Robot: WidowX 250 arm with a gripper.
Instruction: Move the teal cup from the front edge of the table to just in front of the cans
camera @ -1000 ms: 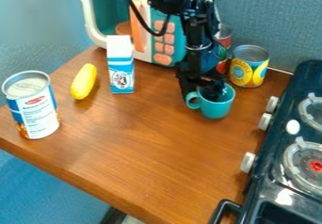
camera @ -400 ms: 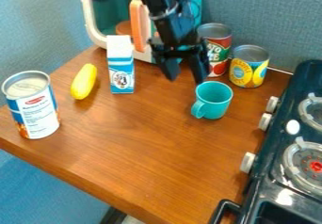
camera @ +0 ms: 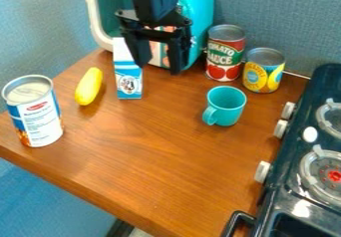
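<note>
We log the gripper (camera: 160, 69) holding nothing, its fingers spread wide, before the toy microwave (camera: 201, 7); one finger overlaps the milk carton (camera: 129, 84) in view. The teal mug (camera: 226, 109) stands upright, well inside the edges of the wooden table (camera: 166, 156), handle toward the left. We note open wood left and front of it, two cans (camera: 225, 59) close behind, and the stove (camera: 283, 181) to the right.
</note>
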